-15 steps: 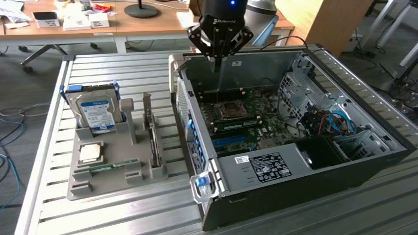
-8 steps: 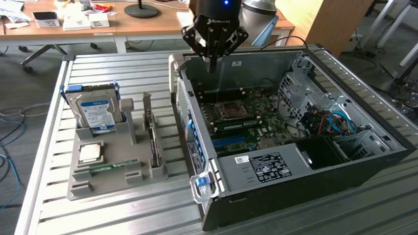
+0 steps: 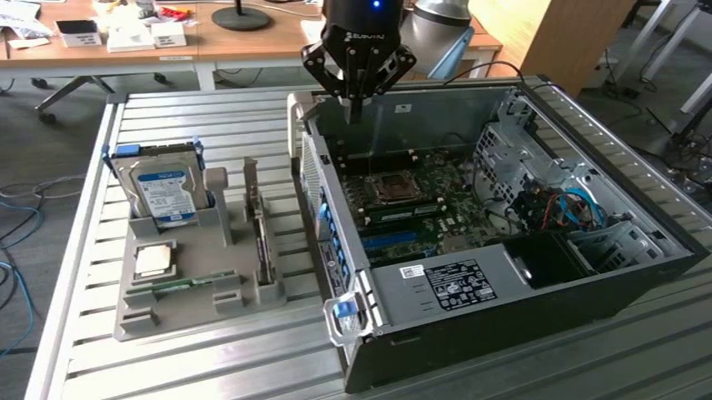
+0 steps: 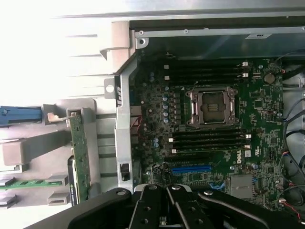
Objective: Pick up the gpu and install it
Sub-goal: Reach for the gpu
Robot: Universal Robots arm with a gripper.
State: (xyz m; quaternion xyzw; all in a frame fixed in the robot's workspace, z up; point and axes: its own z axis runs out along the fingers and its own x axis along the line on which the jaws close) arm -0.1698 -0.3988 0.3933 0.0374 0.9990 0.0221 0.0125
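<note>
GPU upright in holder, well apart from closed, empty end effector over PC case.

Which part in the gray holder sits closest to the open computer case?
The gpu, the thin card standing on edge beside the case; the hard drive, processor and RAM stick sit farther toward the exterior view's left.

- My gripper hangs at the upper centre of the exterior view, pointing straight down.
- Its black fingers taper inward, tips pressed together.
- My grey-jointed arm rises behind it, out past the frame's top edge.
</note>
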